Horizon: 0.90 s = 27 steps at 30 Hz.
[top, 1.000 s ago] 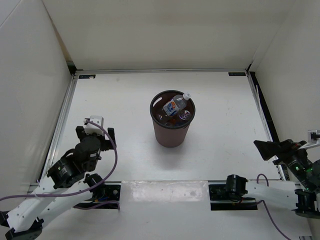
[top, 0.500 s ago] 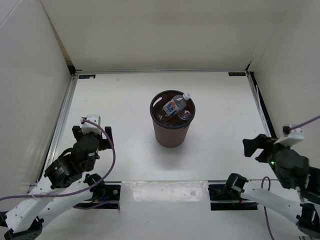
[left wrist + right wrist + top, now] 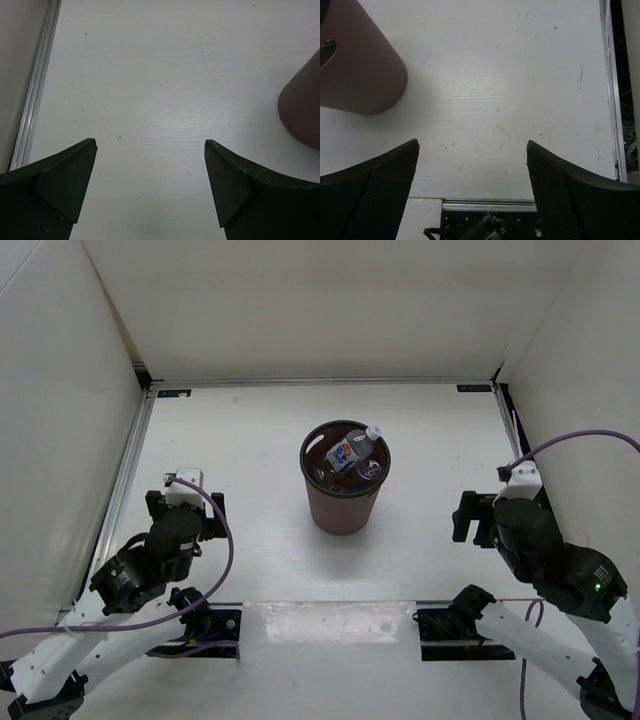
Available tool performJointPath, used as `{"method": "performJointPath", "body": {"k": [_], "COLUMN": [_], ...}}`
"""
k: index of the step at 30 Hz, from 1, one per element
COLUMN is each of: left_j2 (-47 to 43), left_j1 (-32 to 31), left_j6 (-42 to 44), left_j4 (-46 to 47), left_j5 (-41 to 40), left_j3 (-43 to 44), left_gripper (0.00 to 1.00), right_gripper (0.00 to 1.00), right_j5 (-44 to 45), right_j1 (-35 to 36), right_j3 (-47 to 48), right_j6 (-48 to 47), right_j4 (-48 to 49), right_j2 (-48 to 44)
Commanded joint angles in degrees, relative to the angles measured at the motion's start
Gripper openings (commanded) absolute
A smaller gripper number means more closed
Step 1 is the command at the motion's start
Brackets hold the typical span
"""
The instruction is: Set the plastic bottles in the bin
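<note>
The dark brown bin stands upright in the middle of the table. A clear bottle with a blue-white label lies slanted inside it, its white cap over the rim. Another clear bottle shows beside it; the orange one is hidden. No bottle lies on the table. My left gripper is open and empty, left of the bin. My right gripper is open and empty, right of the bin. The bin's side shows at the right edge of the left wrist view and the upper left of the right wrist view.
White walls close in the table on three sides. A metal rail runs along the left edge and another along the right edge. The black arm mount sits at the near edge below my right gripper.
My right arm has swung in from the far right edge towards the bin and now hangs over the table. My left arm has barely shifted. The bin and bottles have not moved.
</note>
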Motion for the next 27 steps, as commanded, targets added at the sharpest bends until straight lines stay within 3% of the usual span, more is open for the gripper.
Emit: {"method": "performJointPath", "body": {"k": [1,13,27], "left_j2": [-0.04,1.54,1.20], "left_j1": [-0.24,-0.16,-0.16], "left_j6": [-0.27,-1.32,-3.61], "left_j4": [-0.81,-2.21,-3.01], "left_j5": [0.27,-1.83,-3.77], "left_j3": [1.63,2.85,2.24], "left_gripper": [1.00,1.00,1.00], "right_gripper": [0.90,0.90,0.90], "right_j5": [-0.21,-2.40,-3.20], "right_j1": [2.21,-2.27,-0.51], "right_j3": [0.02,-1.47,-1.48], "right_j6": [-0.87,-2.45,-3.16], "right_j4": [2.17,4.19,4.89], "right_j2": [0.52,1.76,3.43]}}
